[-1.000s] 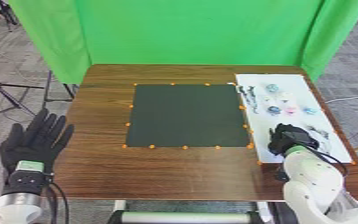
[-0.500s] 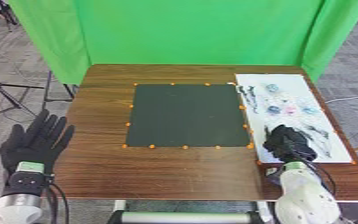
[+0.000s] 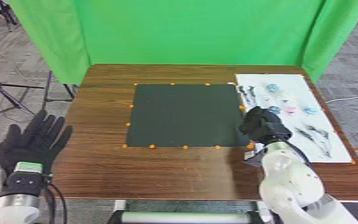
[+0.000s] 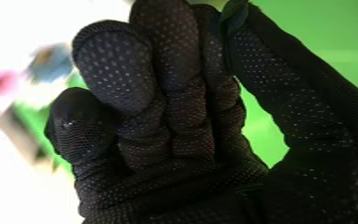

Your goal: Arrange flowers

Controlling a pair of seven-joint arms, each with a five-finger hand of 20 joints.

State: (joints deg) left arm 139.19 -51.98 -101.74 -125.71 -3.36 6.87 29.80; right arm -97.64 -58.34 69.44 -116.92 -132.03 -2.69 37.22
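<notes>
On a rectangular white sheet (image 3: 293,81) along the brown wooden table's (image 3: 95,165) right edge lie pink and blue flowers (image 3: 290,109); our black-gloved right hand (image 3: 262,127), above the sheet's left edge, is closed.

Left arm: white, jointed, upright at the head view's left edge (image 3: 15,207).
Left hand: black fabric glove (image 3: 31,145), fingers straight and spread, pointing forward.
Right arm: white, jointed, angled forward and inward (image 3: 291,186).
Right hand: black fabric glove (image 3: 264,126), fingers together, gently bent; thumb raised, its tip close beside them.
</notes>
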